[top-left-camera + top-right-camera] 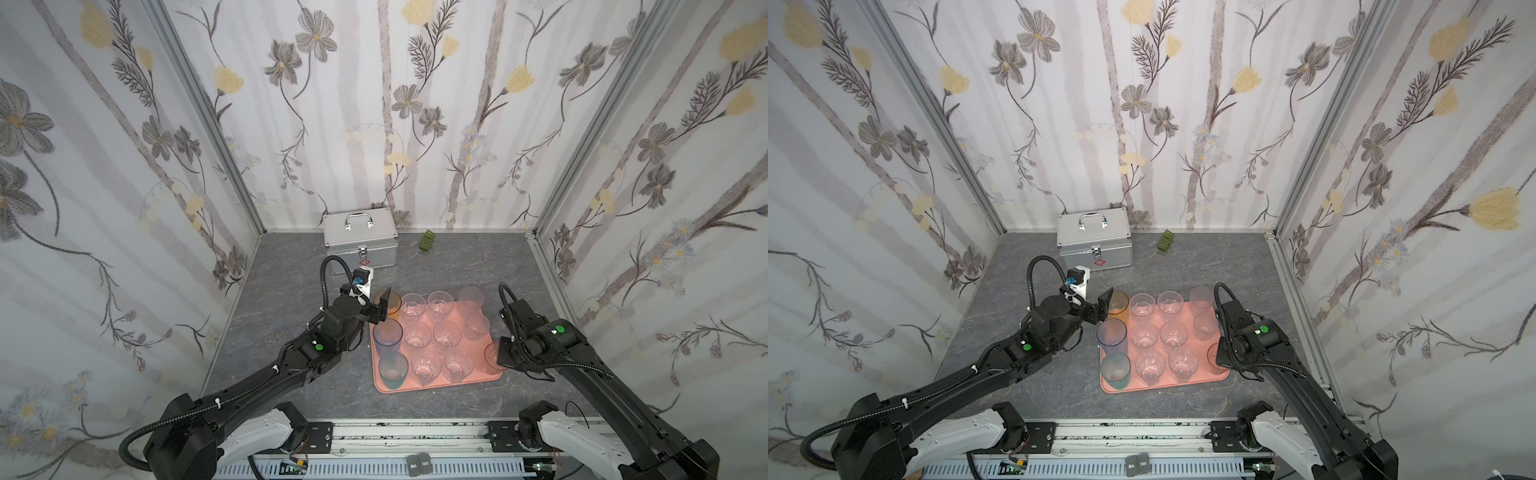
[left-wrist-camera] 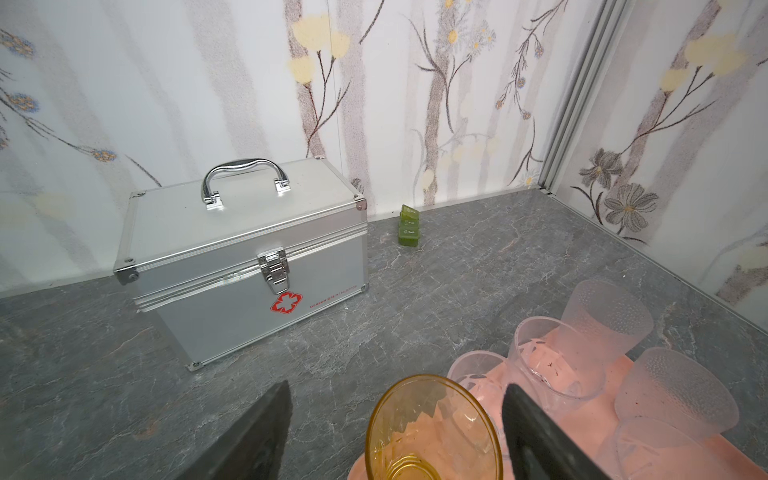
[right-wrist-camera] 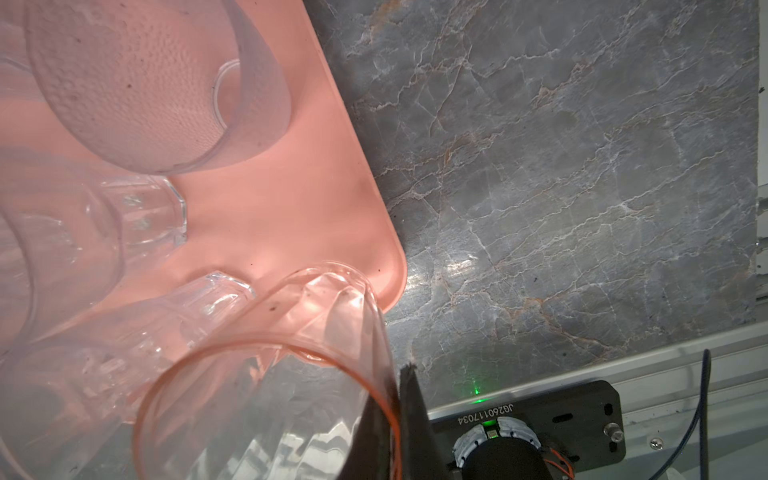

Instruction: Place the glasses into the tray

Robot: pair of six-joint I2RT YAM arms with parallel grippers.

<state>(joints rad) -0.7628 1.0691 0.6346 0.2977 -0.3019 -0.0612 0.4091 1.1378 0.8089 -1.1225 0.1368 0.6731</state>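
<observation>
Tall amber see-through glass (image 2: 432,432) is standing upright between the left gripper (image 1: 381,309) jaws, on a far corner of the flat salmon-pink tray (image 3: 291,199). Those jaws are gaping wide and not clamping. One pad is sitting well clear of the wall and the other is just beside the rim; can't tell if it's touching. Short pinkish clear glass (image 3: 270,395) is sitting in the right gripper (image 3: 399,395), jaws pinching narrow on its wall at the rim, one finger inside, one outside. Its base is hovering or resting at the tray's near corner, can't tell which. Just behind the left jaws, a tall blue glass (image 1: 388,332) and then a tall teal glass (image 1: 392,370) are lining that tray edge. Clear patterned glasses (image 1: 446,332) are filling the tray between the two grippers, with two frosted glasses (image 1: 471,299) standing beyond the right jaws. Ahead of the left jaws, a silver metal case (image 2: 241,266) with a handle and a small green block (image 2: 409,230) are sitting on the grey marbled tabletop (image 1: 291,299), off the tray.
</observation>
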